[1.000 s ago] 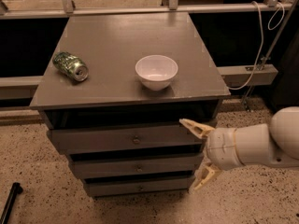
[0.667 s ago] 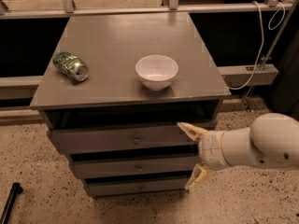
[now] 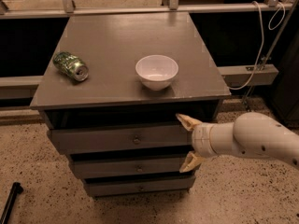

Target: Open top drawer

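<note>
The top drawer (image 3: 117, 138) is a wide grey drawer front under the cabinet top, with a small round metal knob (image 3: 136, 139) at its centre. It looks pushed in. My gripper (image 3: 187, 143) is open in front of the drawer's right part, right of the knob. One cream fingertip (image 3: 185, 121) sits at the drawer's upper edge and the other (image 3: 188, 164) hangs over the middle drawer (image 3: 131, 167). The white arm (image 3: 252, 139) comes in from the right.
A white bowl (image 3: 157, 71) and a lying green can (image 3: 70, 66) sit on the grey cabinet top (image 3: 121, 41). A bottom drawer (image 3: 140, 186) sits below. A white cable (image 3: 259, 45) hangs at the right. A black rod (image 3: 10, 202) lies on the speckled floor.
My gripper and arm have moved left, nearer the knob of the top drawer. The drawers, bowl and can have not moved.
</note>
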Motion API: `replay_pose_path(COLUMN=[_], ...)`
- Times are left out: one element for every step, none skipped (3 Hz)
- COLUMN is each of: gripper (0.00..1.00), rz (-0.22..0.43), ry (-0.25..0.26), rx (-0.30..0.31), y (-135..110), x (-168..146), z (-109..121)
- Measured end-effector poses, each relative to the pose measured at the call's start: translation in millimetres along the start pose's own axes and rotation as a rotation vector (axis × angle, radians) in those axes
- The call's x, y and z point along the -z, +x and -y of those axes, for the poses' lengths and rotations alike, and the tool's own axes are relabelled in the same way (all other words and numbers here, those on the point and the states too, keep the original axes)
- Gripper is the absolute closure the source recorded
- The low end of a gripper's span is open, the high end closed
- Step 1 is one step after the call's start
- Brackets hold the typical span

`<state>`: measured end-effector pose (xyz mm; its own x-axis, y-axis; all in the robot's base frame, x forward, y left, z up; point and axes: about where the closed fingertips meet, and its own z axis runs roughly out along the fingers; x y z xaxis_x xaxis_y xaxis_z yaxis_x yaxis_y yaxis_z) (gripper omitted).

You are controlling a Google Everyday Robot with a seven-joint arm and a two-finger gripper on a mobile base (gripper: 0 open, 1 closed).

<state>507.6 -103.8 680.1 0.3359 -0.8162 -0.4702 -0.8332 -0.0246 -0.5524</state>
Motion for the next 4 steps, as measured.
replay_pose_path(gripper=[0.00, 0.00, 0.00, 0.17], rz=[-0.001, -0.012, -0.020, -0.035], ry=[-0.008, -0.037, -0.071, -0.121], rx=[0.038, 0.014, -0.016, -0.038], y=[15.7, 26.5, 29.5, 27.0], x=[-20.3, -30.7, -36.8, -49.3], z=[28.2, 45.7, 58.0, 50.2])
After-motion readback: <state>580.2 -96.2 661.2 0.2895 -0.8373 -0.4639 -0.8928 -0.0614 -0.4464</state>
